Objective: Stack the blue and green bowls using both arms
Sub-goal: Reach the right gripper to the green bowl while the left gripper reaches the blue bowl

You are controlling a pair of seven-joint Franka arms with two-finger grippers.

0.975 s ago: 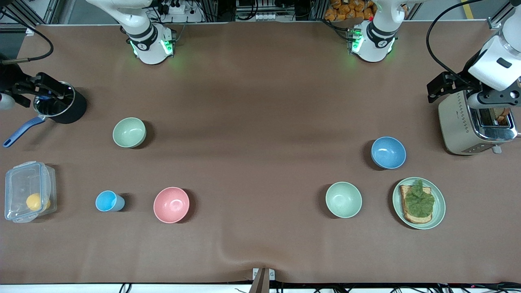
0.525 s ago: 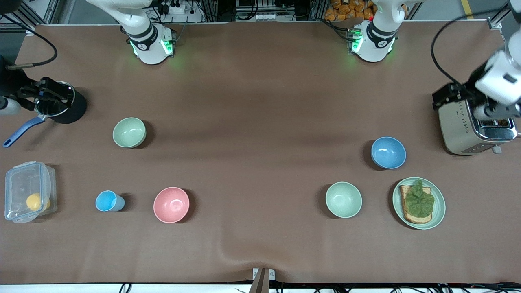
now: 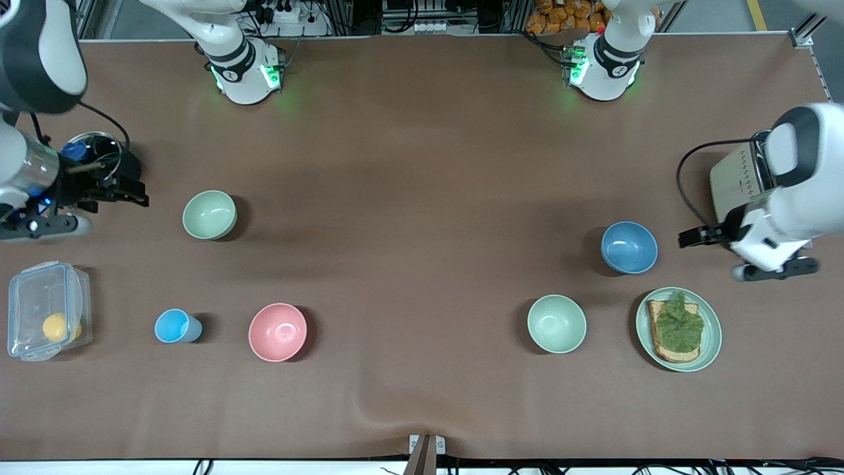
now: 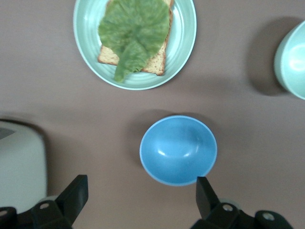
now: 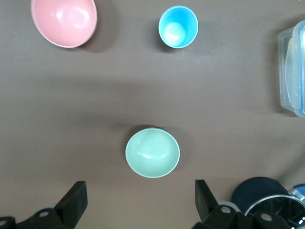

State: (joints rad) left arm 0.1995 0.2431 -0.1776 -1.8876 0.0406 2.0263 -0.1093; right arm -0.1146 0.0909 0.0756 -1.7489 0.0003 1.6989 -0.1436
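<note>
Comparing this moment with one second earlier, nothing on the table has shifted; only the two arms have moved.

**Near row.** The clear lidded box (image 3: 45,310), light-blue cup (image 3: 174,326), pink bowl (image 3: 277,332), mint bowl (image 3: 556,323) and the plate with toast and lettuce (image 3: 679,329) lie as before.

**Task items.** The blue bowl (image 3: 629,247) stands upright toward the left arm's end of the table, farther from the front camera than the plate. The green bowl (image 3: 209,214) stands upright toward the right arm's end, farther than the pink bowl. The two are well apart.

**Arms.**
- The left gripper (image 3: 691,237) has left the toaster (image 3: 735,178) and now hangs just beside the blue bowl. Its jaws are spread wide and hold nothing.
- The right gripper (image 3: 135,196) has come away from the black pot (image 3: 99,148) toward the green bowl. Its jaws are also spread and empty.
- In each wrist view the target bowl sits between the open fingers.

**Meaning for the task.** Both arms are judged to be approaching. No bowl has been grasped and stacking has not begun. Each gripper must next close on a rim.

**Surface.** The brown cloth mat (image 3: 422,165) is matte, with a raised wrinkle at its near edge.

**Room.** Cables, framing and power strips run past the arm bases at the far edge.
</note>
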